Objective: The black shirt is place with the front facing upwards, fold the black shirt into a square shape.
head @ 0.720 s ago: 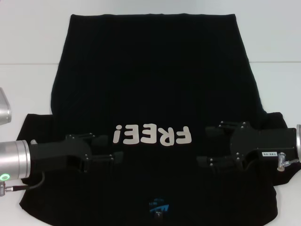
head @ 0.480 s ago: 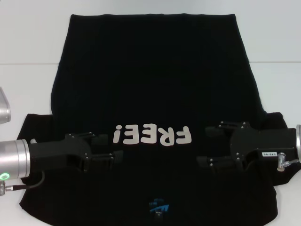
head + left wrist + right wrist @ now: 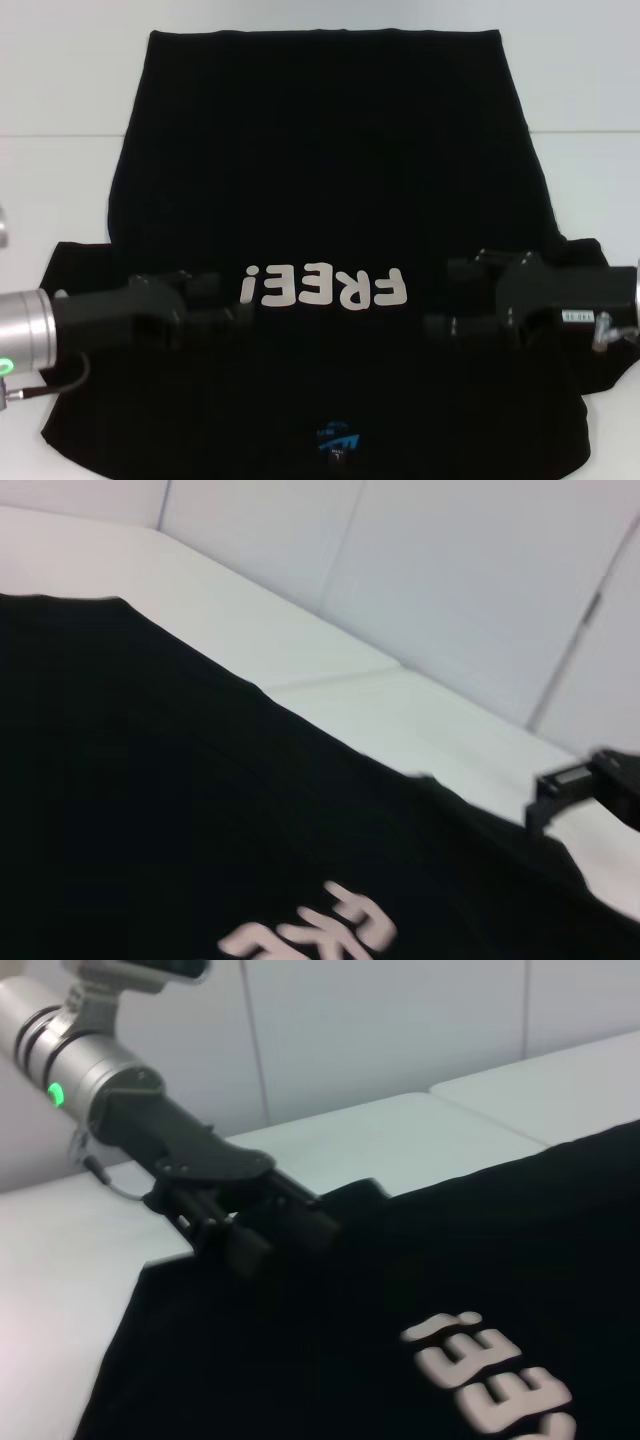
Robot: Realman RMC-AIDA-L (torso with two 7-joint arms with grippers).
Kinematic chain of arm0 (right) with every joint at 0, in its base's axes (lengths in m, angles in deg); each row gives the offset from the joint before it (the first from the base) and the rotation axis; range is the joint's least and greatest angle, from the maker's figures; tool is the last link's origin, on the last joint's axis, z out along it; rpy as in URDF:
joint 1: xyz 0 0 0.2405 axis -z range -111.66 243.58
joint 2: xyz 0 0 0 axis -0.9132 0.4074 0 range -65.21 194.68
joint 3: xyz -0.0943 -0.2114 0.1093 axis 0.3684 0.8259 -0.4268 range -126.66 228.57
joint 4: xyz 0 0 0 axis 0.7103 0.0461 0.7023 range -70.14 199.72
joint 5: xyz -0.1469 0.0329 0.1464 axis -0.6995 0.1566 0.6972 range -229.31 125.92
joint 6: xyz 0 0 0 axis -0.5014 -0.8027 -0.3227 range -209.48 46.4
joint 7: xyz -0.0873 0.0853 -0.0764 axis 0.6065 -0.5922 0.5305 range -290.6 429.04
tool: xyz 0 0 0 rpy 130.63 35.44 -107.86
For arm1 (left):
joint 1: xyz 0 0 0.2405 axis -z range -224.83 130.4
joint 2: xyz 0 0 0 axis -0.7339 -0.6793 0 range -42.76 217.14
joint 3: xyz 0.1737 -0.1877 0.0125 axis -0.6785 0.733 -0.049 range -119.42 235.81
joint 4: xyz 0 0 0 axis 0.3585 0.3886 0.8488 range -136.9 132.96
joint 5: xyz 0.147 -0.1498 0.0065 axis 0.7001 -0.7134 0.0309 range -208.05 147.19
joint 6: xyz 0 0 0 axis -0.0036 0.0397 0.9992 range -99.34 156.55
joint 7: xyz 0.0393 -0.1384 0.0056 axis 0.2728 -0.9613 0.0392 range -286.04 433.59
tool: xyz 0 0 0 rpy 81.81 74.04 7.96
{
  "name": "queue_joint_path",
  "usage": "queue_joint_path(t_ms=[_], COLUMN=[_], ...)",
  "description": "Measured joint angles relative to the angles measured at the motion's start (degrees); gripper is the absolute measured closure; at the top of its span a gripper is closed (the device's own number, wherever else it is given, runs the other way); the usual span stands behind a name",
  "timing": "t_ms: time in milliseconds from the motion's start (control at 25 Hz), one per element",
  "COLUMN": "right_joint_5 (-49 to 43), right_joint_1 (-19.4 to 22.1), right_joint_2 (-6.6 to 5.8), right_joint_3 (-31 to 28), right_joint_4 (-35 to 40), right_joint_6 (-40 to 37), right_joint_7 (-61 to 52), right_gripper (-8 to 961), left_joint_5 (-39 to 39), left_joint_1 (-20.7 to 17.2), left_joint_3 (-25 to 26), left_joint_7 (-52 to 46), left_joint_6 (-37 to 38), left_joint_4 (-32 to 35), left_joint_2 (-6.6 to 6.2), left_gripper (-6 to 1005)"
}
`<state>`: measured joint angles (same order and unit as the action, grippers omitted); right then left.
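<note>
- White table [image 3: 60,90] shows around the black shirt in the head view, matte, evenly lit, no hard shadows.
- Thin seam [image 3: 50,135] runs left-right across the top, visible at both the left and right sides; looks like two slabs butted together.
- Far side: plain white panelled wall [image 3: 450,570] with vertical joints [image 3: 345,545].
- Right wrist view shows the same pale wall [image 3: 400,1020] behind the table's left edge.
</note>
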<state>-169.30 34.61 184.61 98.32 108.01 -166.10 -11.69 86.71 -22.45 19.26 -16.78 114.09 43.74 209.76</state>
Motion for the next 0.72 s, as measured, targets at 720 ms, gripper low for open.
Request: queue_joint_path(t_ms=[720], right_joint_5=[2.9], right_joint_1=[-0.5], right_joint_2=[-1.98], right_joint_3=[-5.1], right_joint_4=[-2.6], right_joint_6=[15.7], right_joint_7=[-37.9], right_gripper=[17], left_joint_5=[-0.1], left_joint_1=[-6.6], left_joint_3=[17.6], left_joint_7=[-40.1], left_joint_6=[-4.5], left_joint_4=[-3.1], left_joint_2=[-7.76], left_gripper=[210])
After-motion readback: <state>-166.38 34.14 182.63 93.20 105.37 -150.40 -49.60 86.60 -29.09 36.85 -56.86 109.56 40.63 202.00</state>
